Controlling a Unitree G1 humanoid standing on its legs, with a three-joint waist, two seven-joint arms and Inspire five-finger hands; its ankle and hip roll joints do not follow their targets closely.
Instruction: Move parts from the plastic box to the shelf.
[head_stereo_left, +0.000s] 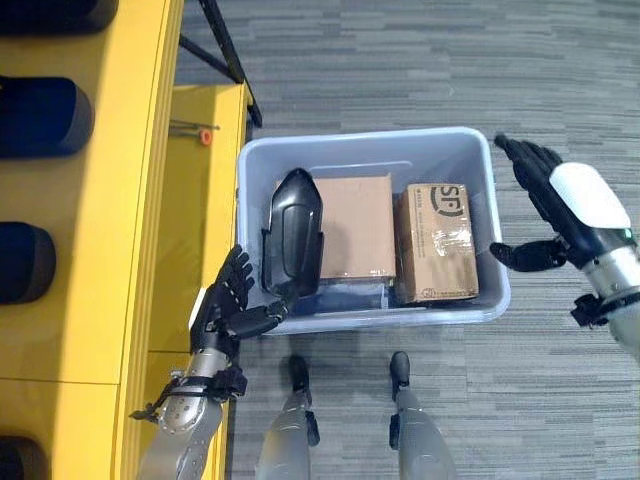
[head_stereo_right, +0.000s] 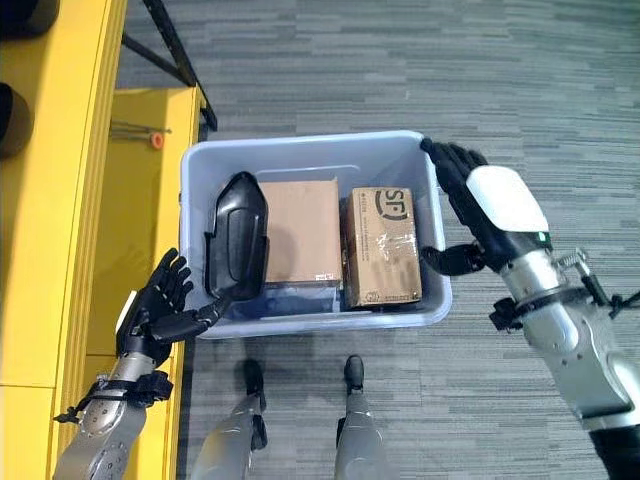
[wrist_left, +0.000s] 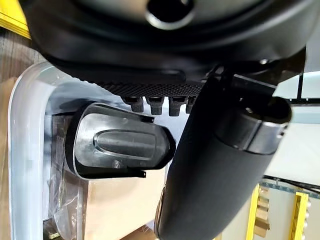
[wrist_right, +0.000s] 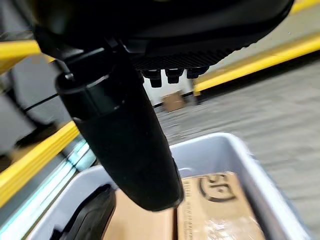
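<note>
1. A pale blue plastic box (head_stereo_left: 300, 155) sits on grey carpet just beside a yellow shelf (head_stereo_left: 110, 200) on the robot's left.
2. Inside the box, a black moulded part (head_stereo_left: 292, 232) stands tilted against the box's left side, its lower end near the near rim.
3. Next to the part lies a plain brown cardboard box (head_stereo_left: 355, 225), and to its right a taped cardboard box (head_stereo_left: 435, 240) with a printed top. The two cartons lie side by side, touching or nearly so.
4. The left hand (head_stereo_left: 228, 305) is raised at the box's near left corner, fingers spread and straight. Its thumb reaches toward the lower end of the black part; I cannot tell whether it touches.
5. The right hand (head_stereo_right: 480, 205) hovers over the box's right rim, fingers straight and apart, thumb stretched toward the taped carton, clasping nothing.
6. The left wrist view shows the part's upper face with a raised oval ridge (wrist_left: 122, 145), which the head views also show, and crumpled clear film (wrist_left: 67, 210) low in the box.
7. The right wrist view looks past the thumb at the taped carton's printed top.
8. The left eye view shows dark rounded parts (head_stereo_left: 40, 115) lying in a row on the shelf, and a small orange-tipped item (head_stereo_left: 203, 135) on a lower yellow ledge.
</note>
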